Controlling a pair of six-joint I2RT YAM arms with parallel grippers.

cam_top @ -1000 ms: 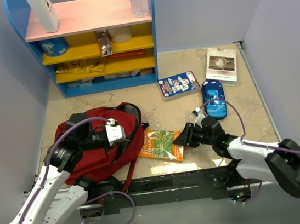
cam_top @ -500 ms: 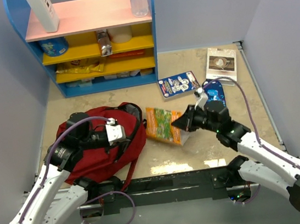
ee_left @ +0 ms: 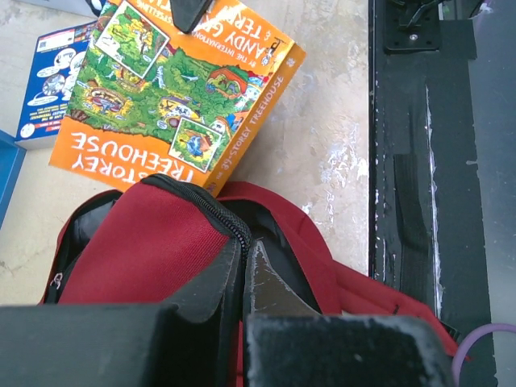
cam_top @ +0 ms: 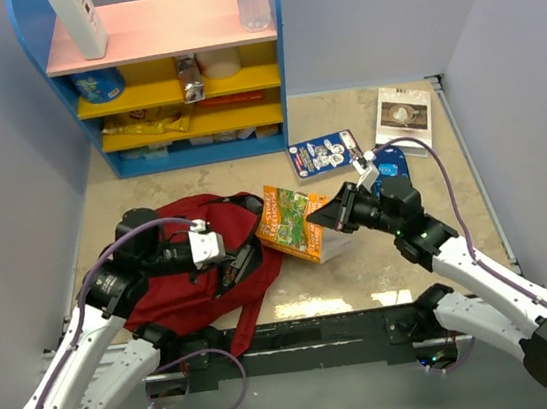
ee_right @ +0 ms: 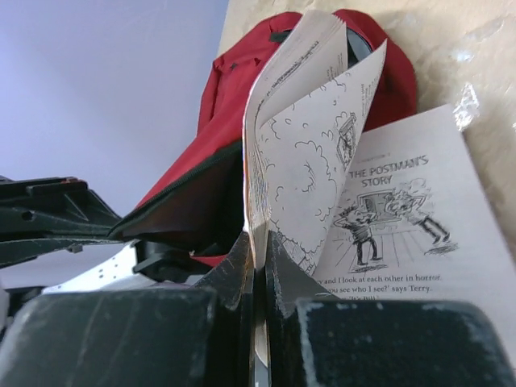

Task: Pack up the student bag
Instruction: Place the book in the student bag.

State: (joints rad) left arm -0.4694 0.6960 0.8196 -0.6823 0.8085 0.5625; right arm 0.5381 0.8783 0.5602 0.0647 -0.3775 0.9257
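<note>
Nearest the arm bases, the left fingers (ee_left: 216, 284) are pressed together on the black-zippered rim of the large, soft dark red fabric student bag (ee_left: 153, 242), which slumps on the marbled stone bench (ee_left: 330, 145) with its mouth now drawn up a little. Just beyond those fingers, the right fingers (ee_right: 282, 278) have snapped shut on the edge of the glossy orange rectangular paperback book (cam_top: 289, 221) and lifted it from where it lay flat, tilted, thin paper pages fanning loose, so it looks ready to slide inside.
</note>
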